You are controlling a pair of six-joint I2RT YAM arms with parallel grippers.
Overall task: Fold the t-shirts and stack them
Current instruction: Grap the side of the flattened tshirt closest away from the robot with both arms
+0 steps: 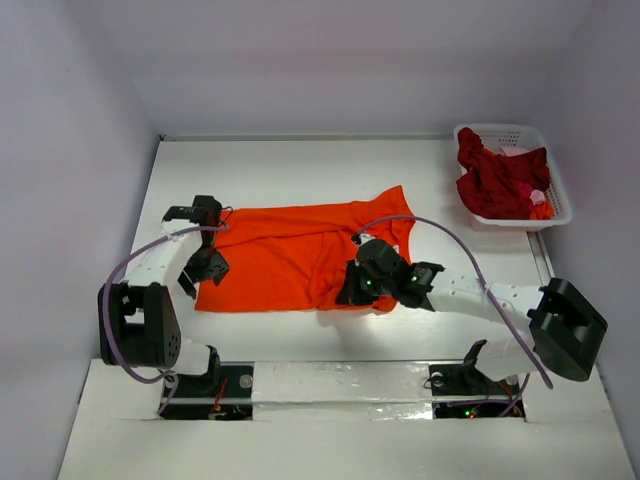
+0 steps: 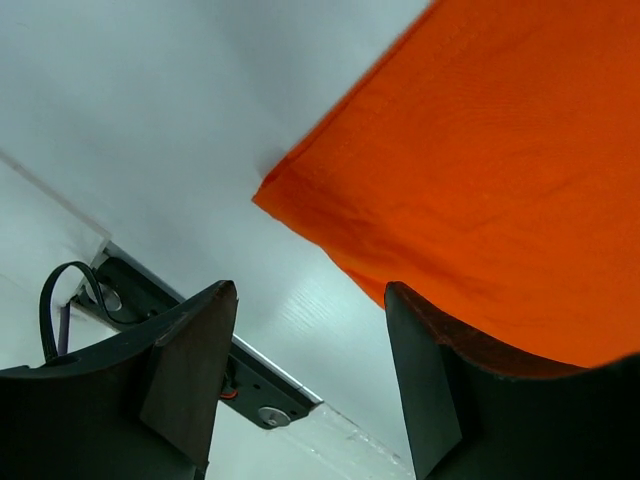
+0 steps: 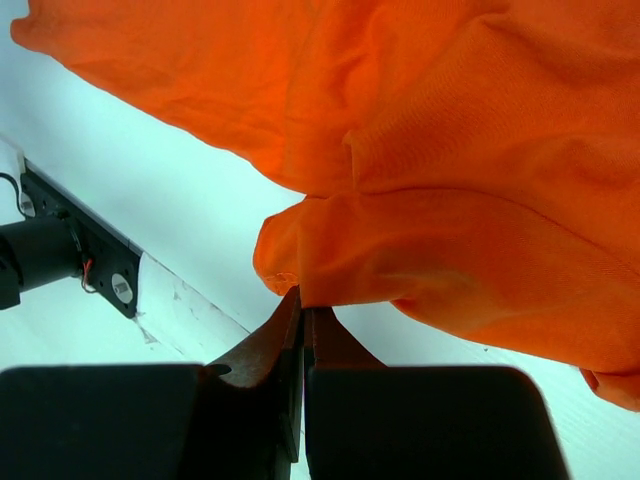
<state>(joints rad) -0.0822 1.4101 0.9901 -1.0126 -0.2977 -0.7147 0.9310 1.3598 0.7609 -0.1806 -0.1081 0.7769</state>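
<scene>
The right fingers [image 3: 262, 350] are pressed together on a bunched fold at the edge of the orange shirt [image 3: 450, 200]. The cloth is wrinkled just above the pinch and lies smoother farther from the tips.

The left fingers [image 2: 190, 370] stand apart with nothing between them. A corner of the shirt lies just ahead of them. In the wrist view one finger overlaps the shirt's edge, but I cannot tell whether it touches the cloth.

Between the two pairs of fingers the shirt lies spread on the table [image 2: 150, 100], mostly flat, with a sleeve poking out beyond the right fingers. Well beyond the right fingers, at the table's far corner, a basket [image 1: 495, 128] holds red shirts [image 1: 495, 180] in a loose heap.

The step in hand looks like an early fold of the orange shirt. The right side has its hold and the left is lined up on its corner but has not yet taken it. No folded stack shows anywhere, so most of the task seems to be left.

The next move calls for the left fingers to go down onto that corner and close on it. Both sides should then lift together, evenly, and carry the held edge across the shirt. An uneven lift would likely skew the fold or drag the flat part of the cloth.
</scene>
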